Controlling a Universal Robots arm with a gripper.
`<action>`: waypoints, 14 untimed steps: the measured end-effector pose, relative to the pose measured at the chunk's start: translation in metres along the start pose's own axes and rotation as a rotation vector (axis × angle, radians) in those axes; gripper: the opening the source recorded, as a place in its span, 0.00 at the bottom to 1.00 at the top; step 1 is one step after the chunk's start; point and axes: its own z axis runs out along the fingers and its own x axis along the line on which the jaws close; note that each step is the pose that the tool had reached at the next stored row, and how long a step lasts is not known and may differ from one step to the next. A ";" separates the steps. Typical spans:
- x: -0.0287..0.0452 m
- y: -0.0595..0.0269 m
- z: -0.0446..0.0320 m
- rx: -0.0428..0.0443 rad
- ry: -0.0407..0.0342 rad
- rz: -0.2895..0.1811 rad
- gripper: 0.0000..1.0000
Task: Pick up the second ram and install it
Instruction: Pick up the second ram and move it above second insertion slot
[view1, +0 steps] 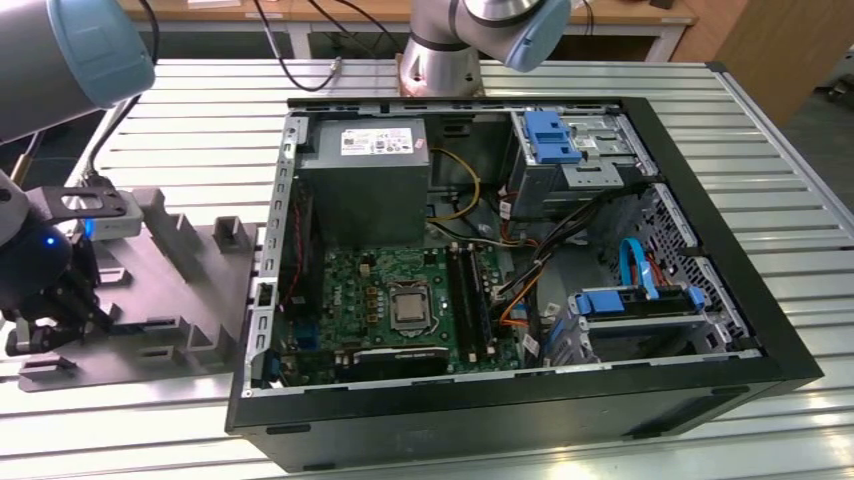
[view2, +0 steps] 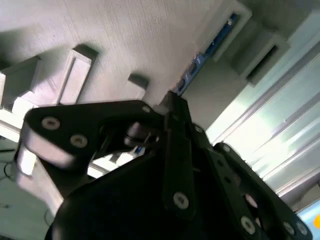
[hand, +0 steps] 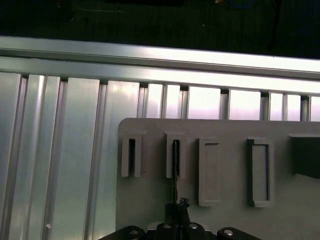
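The second ram (hand: 175, 165) is a thin dark stick standing on edge in a slot of the grey holder tray (hand: 227, 130). In the second wrist view its blue-green edge (view2: 207, 50) runs along the tray (view2: 125, 35) to my fingertips. My gripper (hand: 176, 205) (view2: 172, 100) sits over the stick's end, its fingers drawn close on both sides of it. In the exterior view my gripper (view1: 60, 310) hangs low over the tray (view1: 174, 270), at the exterior view's left of the open computer case (view1: 747, 300).
The green motherboard (view1: 387, 290) lies on the case floor, with long dark memory slots (view1: 467, 290) beside the processor socket. A grey power supply (view1: 363, 170), cables and blue drive brackets (view1: 547, 135) crowd the case. The ribbed metal table (view1: 200, 110) surrounds everything.
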 end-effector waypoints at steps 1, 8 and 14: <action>0.0000 0.0000 0.0000 0.0001 -0.0001 0.000 0.11; 0.0000 0.0000 -0.0005 0.0001 -0.0002 0.000 0.11; 0.0000 0.0000 0.0000 0.0007 -0.0011 0.026 0.11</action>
